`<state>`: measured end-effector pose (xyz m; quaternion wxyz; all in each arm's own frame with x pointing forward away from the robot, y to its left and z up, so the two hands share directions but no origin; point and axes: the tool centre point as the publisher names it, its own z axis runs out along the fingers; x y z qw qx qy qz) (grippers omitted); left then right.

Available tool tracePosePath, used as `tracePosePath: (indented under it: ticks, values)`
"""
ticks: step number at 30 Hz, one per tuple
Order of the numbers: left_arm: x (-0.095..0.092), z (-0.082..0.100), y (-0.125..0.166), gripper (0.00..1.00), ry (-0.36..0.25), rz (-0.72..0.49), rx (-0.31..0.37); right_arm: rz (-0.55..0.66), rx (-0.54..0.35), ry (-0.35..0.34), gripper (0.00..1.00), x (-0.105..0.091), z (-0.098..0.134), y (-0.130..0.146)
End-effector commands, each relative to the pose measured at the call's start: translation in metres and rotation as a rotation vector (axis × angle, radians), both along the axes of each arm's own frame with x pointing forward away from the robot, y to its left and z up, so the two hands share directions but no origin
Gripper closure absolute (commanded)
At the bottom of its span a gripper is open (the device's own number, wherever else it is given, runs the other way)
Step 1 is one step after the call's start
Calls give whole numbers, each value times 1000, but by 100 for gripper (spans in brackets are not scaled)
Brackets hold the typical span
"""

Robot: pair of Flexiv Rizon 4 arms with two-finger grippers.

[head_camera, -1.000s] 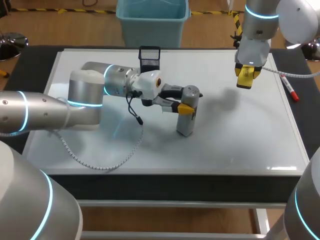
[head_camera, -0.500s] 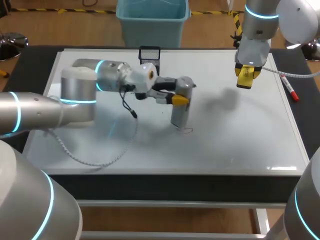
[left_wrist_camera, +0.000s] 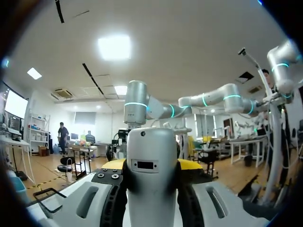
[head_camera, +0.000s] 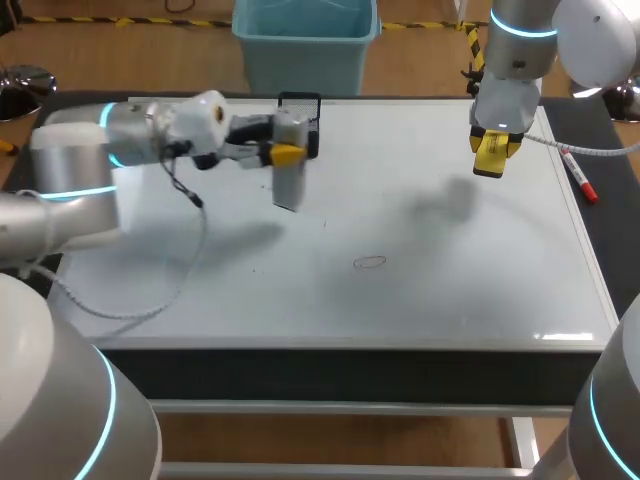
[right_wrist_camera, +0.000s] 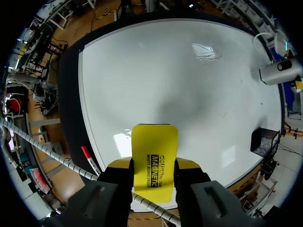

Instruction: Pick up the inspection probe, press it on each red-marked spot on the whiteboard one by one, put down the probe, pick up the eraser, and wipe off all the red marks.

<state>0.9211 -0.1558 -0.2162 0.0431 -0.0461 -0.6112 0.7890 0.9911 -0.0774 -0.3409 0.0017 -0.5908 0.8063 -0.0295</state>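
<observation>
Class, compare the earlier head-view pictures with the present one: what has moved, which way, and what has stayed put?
The left gripper, shut on the inspection probe, lifted it off the middle of the whiteboard and carried it back and leftward, near the black mesh basket. A faint oval mark shows where it stood. Nothing was let go. The right gripper with the eraser and the red marker stayed put.

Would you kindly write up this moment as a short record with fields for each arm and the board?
left end effector: shut on the probe, held upright over the whiteboard's far left part, beside the mesh basket
right end effector: shut on the eraser, above the whiteboard's far right part
marks: one faint oval outline near the middle
loose: marker pen at the right edge
</observation>
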Motion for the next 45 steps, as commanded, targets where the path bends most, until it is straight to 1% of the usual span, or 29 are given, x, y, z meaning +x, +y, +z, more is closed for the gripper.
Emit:
tracePosePath:
  ticks: [1,6,12,21,25,30,43,45]
  values:
    - [2,10,37,100,4,93,1,2,-2,0,100,0,1,-1]
    - [12,14,65,100,-7,150,-20,2,-2,0,100,0,1,-1]
    - [20,17,88,100,-13,181,-35,2,-2,0,100,0,1,-1]
    - [27,15,111,100,-3,214,-48,2,-2,0,100,0,1,-1]
    - [27,15,121,100,-3,231,-64,2,-2,0,100,0,1,-1]
    - [28,17,133,100,-4,242,-68,2,-2,0,100,0,1,-1]
    - [28,17,133,100,-4,242,-68,2,-2,0,100,0,1,-1]
    - [28,17,133,100,-4,242,-68,18,13,-17,100,-15,0,12]
